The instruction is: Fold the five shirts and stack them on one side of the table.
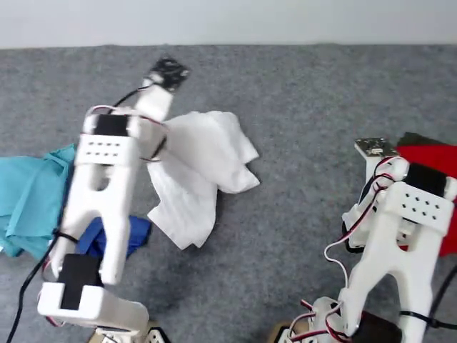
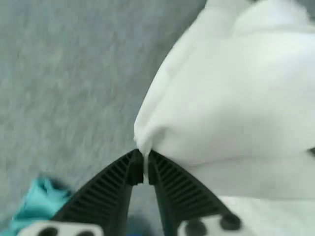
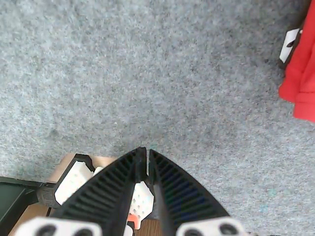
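A crumpled white shirt (image 1: 203,171) lies in the middle of the grey table. My left gripper (image 2: 142,164) is shut on a corner fold of the white shirt (image 2: 231,98), at the shirt's left edge under the left arm (image 1: 107,164). A teal shirt (image 1: 28,200) lies bunched at the left edge, with a blue shirt (image 1: 118,236) beside it under the arm. At the right edge lies a red shirt (image 1: 428,161). My right gripper (image 3: 147,155) is shut with nothing in it, hanging over bare carpet near the red shirt (image 3: 300,73).
A dark garment (image 1: 418,138) peeks out behind the red shirt. The right arm (image 1: 407,214) stands folded over the red shirt's near side, above its base (image 3: 78,182). Bare grey carpet (image 1: 307,121) stretches between the white shirt and the right arm.
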Controlling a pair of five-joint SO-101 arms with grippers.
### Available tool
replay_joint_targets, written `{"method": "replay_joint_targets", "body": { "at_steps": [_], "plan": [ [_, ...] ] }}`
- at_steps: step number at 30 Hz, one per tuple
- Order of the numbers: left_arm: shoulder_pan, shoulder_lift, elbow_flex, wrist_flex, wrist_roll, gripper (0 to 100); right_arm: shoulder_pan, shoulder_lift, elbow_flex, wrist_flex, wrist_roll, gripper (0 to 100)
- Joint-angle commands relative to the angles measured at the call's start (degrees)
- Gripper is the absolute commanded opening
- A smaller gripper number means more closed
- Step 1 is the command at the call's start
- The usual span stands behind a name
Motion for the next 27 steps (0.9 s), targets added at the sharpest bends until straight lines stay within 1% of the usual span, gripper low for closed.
{"method": "replay_joint_targets", "body": {
  "at_steps": [1,5,13,16,20,22,24,27],
  "plan": [
    [-7.38,-0.44,-0.40,1.76,-3.43,1,-0.66,-2.24,-0.35,2.15,-0.53,0.9],
    [-13.54,-0.44,-0.40,6.86,-9.67,1,-0.66,-2.24,-0.35,2.15,-0.53,0.9],
    [-20.75,-1.67,-0.48,21.36,-22.15,1,-0.66,-2.24,-0.35,2.15,-0.44,0.9],
    [-23.30,-5.19,-0.40,26.11,-28.13,1,-0.66,-2.24,-0.35,2.15,-0.44,0.9],
    [-25.05,-12.22,-0.40,30.77,-34.37,2,-0.66,-2.24,-0.35,2.15,-0.44,0.9],
    [-25.14,-16.26,-0.40,31.91,-35.25,5,-0.66,-2.33,-0.35,2.15,-0.44,0.9],
    [-24.97,-20.66,-0.40,32.18,-34.99,11,-0.66,-2.33,-0.35,2.15,-0.53,0.9],
    [-24.18,-25.67,-0.66,31.74,-31.82,17,-0.66,-2.33,-0.35,2.15,-0.53,0.9]
  ]
}}
